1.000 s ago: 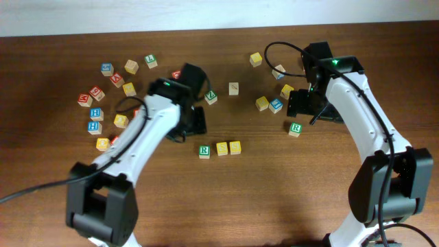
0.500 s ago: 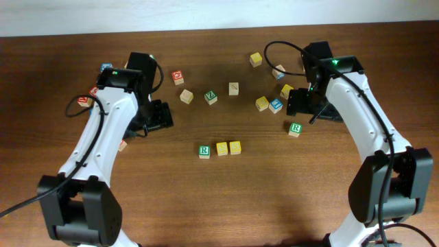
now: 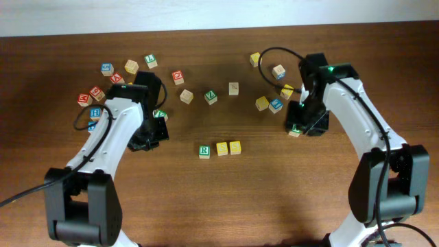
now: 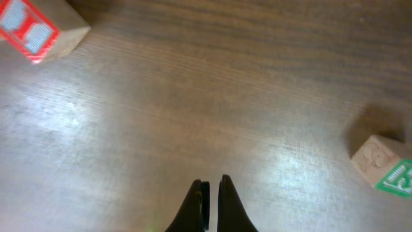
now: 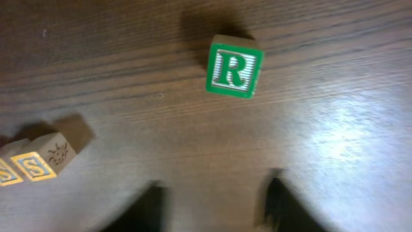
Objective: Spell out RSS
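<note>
Overhead, I count three cubes in a row mid-table: a green R cube [image 3: 204, 151], then two yellow cubes [image 3: 221, 148]. Left gripper [image 4: 210, 182] is pressed together and empty. The right gripper [image 5: 214, 188] is spread, with a second green R block [image 5: 234, 67] just ahead.

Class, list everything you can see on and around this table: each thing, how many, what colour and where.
RSS row: three cubes, one green R and two yellow, table centre.
Spare R cube: one, green, right side of the table.
Other cubes: many, red, blue, green, yellow and plain wood, scattered along the far side.
Table: one, brown wood.
Left gripper: one, black, shut and empty, left of the row.
Right gripper: one, black, open, near the spare R.
</note>
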